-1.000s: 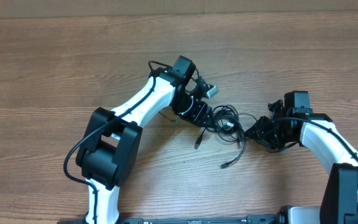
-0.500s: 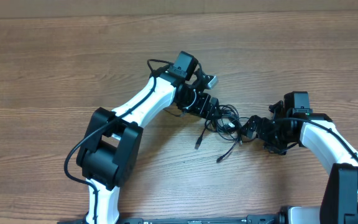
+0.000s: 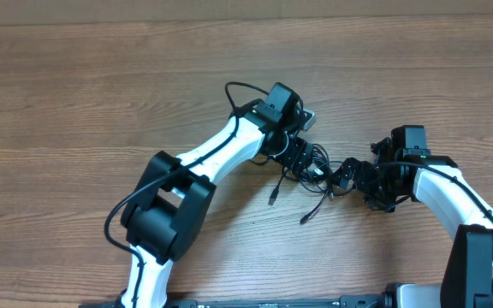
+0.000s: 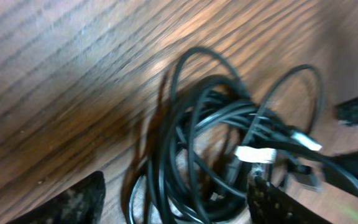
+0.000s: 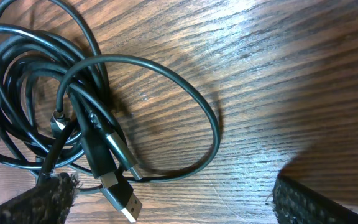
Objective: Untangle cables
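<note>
The cables (image 3: 313, 164) lie as a tangled black bundle on the wooden table between my two grippers. Two loose ends (image 3: 274, 197) trail toward the front. My left gripper (image 3: 296, 158) is over the bundle's left side. In the left wrist view it (image 4: 179, 208) is open, and the coils (image 4: 197, 124) and a white plug (image 4: 257, 154) lie between its fingers. My right gripper (image 3: 342, 178) stands at the bundle's right edge. In the right wrist view it (image 5: 179, 205) is open wide. A USB plug (image 5: 120, 202) and one cable loop (image 5: 217, 134) lie close to its left finger (image 5: 36, 202).
The wooden table (image 3: 75, 85) stretches far to the left and back. A thicker black cable (image 3: 240, 86) arcs off the left arm's wrist. The right arm's white link (image 3: 452, 201) runs toward the front right corner.
The right gripper has opened and let go of the cable. The left arm has swung right, bringing its gripper onto the bundle. One loose cable end has shifted slightly left.
</note>
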You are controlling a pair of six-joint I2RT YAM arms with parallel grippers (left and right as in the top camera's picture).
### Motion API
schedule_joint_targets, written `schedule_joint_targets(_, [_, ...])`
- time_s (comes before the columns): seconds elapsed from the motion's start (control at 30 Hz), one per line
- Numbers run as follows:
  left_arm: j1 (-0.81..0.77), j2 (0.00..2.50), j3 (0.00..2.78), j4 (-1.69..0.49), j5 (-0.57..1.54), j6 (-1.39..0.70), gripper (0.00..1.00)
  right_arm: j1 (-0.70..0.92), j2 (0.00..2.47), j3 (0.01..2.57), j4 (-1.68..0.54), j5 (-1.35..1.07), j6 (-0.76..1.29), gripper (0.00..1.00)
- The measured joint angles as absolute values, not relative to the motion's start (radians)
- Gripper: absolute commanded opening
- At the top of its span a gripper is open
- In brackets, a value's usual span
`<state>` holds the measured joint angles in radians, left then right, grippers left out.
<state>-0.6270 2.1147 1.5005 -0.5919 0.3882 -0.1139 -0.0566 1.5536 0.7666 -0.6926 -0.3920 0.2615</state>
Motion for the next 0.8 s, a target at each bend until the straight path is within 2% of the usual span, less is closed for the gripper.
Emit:
schedule_joint_targets(0.2, [-0.628,2.150,1.501,-0.575,0.373,-0.130,0.54,-0.057,1.554,0.767,-0.694,-0.392,0.262,1.00])
schedule_joint_targets(0.37, [-0.629,2.152,1.501,-0.575,0.369,-0.137,0.20,-0.057,1.554,0.768,-0.706,-0.389,0.261,1.00])
schedule_joint_targets(0.4, [-0.629,2.152,1.501,-0.574,0.370,-0.137,0.11,-0.057,1.554,0.769,-0.710,-0.385,0.261,1.00])
schedule_joint_targets(0.47, [-0.629,2.152,1.501,-0.574,0.369,-0.141,0.04,-0.057,1.554,0.770,-0.717,-0.378,0.261,1.00])
schedule_joint_targets(0.8, [-0.628,2.152,1.524,-0.661,0.381,-0.105,0.04,-0.056,1.526,0.773,-0.774,-0.347,0.261,1.00])
